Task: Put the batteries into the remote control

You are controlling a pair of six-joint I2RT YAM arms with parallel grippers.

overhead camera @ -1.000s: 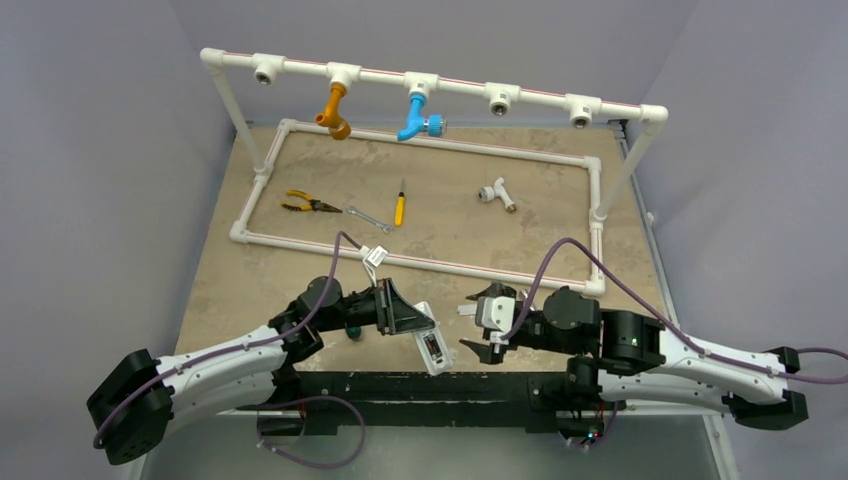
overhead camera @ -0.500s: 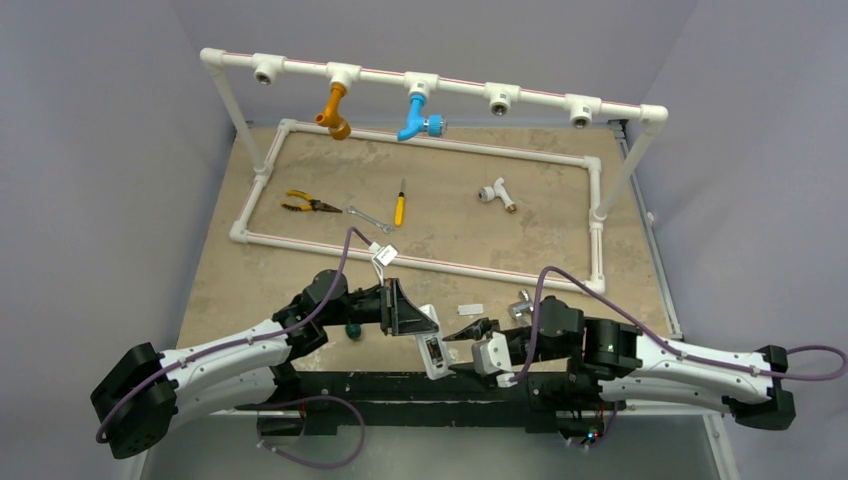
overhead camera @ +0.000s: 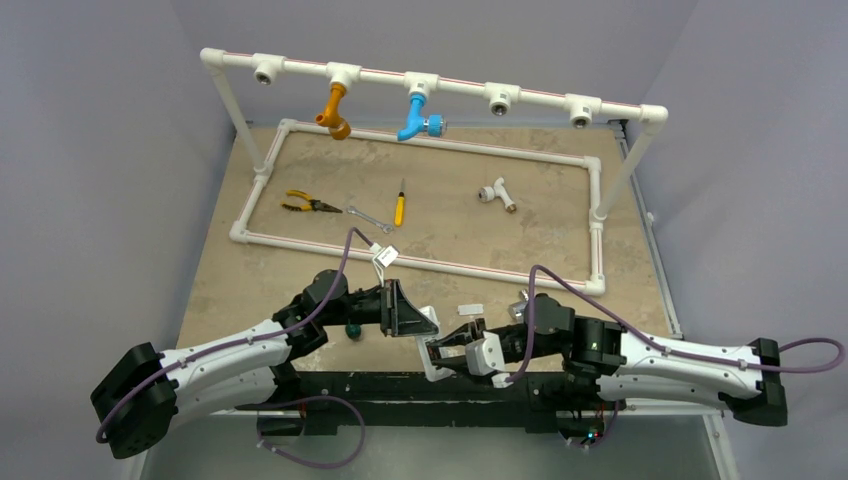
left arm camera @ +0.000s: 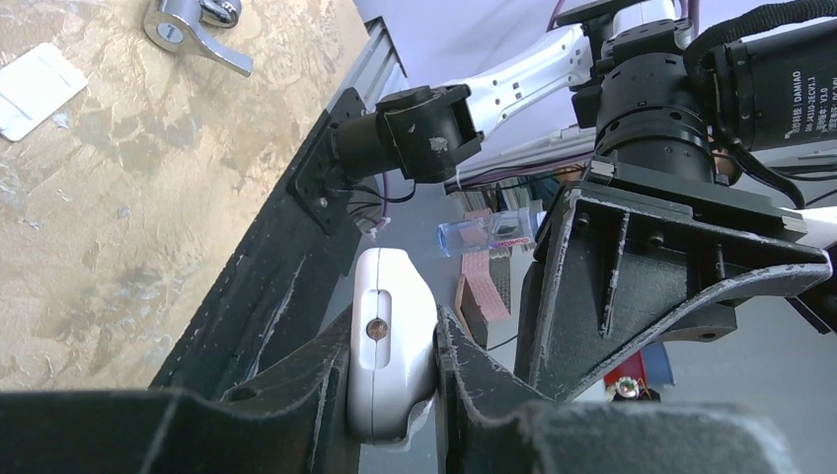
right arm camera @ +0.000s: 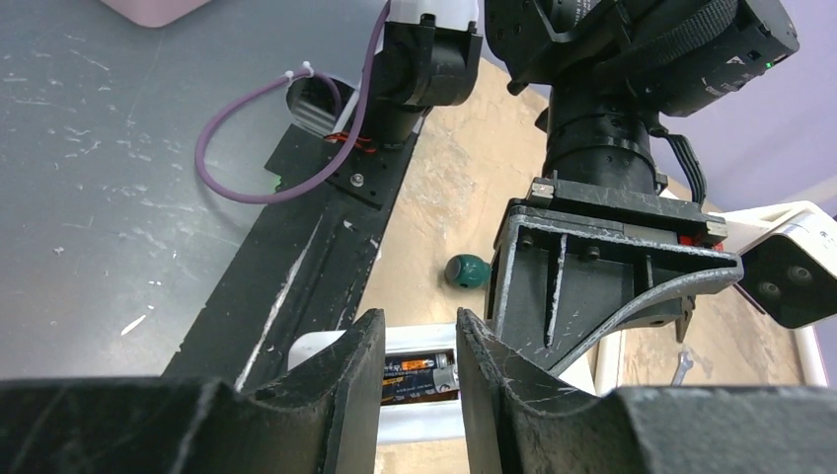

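remote control (right arm camera: 419, 423) mostly hidden, battery (right arm camera: 419, 376) label (blurred)

R-wrist | I see my right gripper (right arm camera: 419, 336) jaws narrowly apart, straddling the remote control (right arm camera: 321, 348) bay | battery (right arm camera: 419, 377) lies inside | green ball (right arm camera: 466, 271) beyond

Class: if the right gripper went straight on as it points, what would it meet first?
Probably the battery in the bay of the remote, dead ahead of the right gripper; how near is unclear.

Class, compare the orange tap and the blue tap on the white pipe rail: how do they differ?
The orange tap hangs left of the blue tap. The blue tap has a side knob; the orange tap shows none. Both hang from the rail, spouts down.
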